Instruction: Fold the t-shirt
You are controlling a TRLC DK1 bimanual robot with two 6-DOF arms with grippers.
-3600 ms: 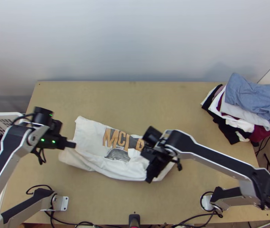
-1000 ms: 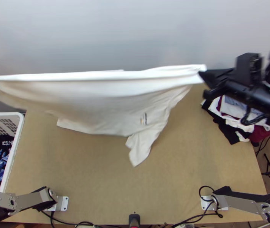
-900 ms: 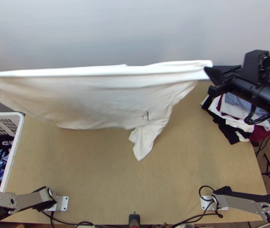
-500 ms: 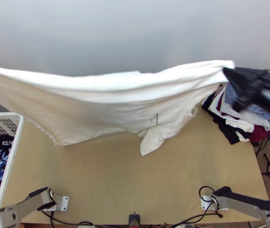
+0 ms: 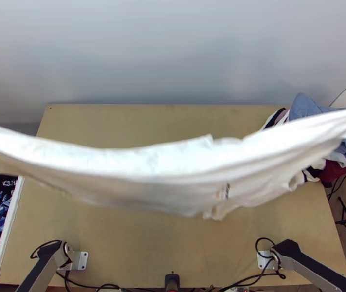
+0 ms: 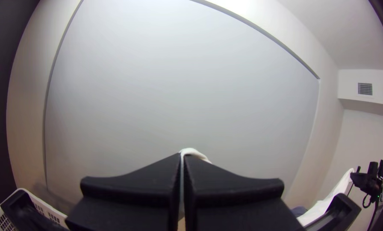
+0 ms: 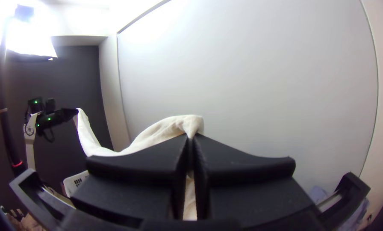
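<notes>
White t-shirt (image 5: 173, 165) hangs across the top view's middle, edge to edge, pinched by left gripper (image 6: 183, 155) and right gripper (image 7: 192, 136); best lowered evenly, kept taut.

The light wooden table (image 5: 124, 243) bears the left arm's base (image 5: 81, 261) and right arm's base (image 5: 264, 260) along its near side, black cables (image 5: 265, 238) beside them, a clothes pile (image 5: 332, 170) overlapping its far right corner
</notes>
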